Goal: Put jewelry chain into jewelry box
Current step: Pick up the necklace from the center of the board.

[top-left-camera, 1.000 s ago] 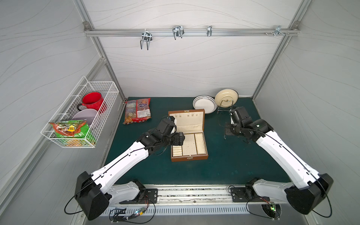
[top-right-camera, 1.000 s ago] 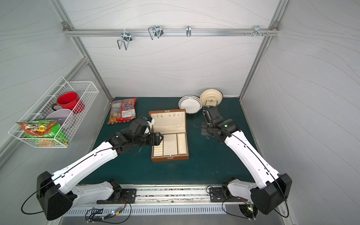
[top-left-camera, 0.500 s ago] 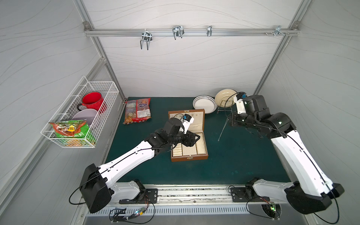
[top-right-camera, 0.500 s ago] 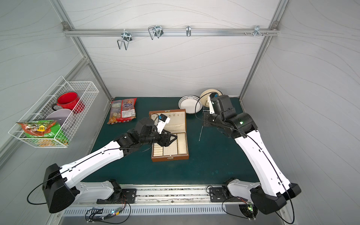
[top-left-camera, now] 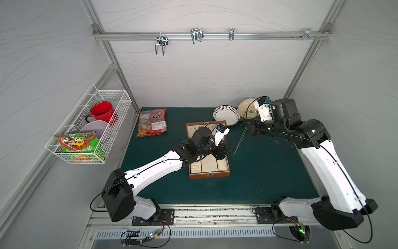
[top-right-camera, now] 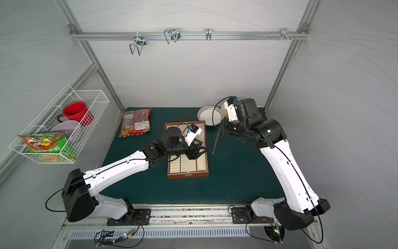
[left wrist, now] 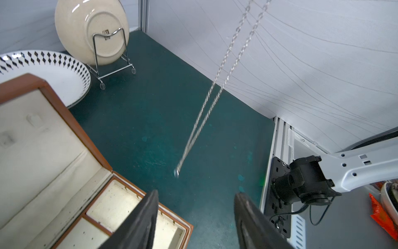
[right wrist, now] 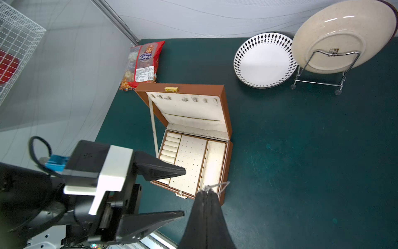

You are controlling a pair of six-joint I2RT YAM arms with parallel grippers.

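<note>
Silvery and hair-thin, the jewelry chain hangs doubled from the right gripper, whose jaws are pressed together on its top; it dangles over the green mat just right of the jewelry box, outside it. In both top views it is only a faint slanted line; the left wrist view shows the jewelry chain as two blurred strands cut off at the frame edge; whether its lower end touches the mat I cannot tell; the right wrist view catches just a short tuft at the fingertips. The left gripper stands spread at the box's right rim, nothing between its jaws. Its arm covers much of the tray in the top views; the right wrist view bares it: cream rolls, a dotted panel, a long plain slot; small hooks line the lid. A wire basket on the left wall holds a red mug, a pale bowl and a green packet.
</note>
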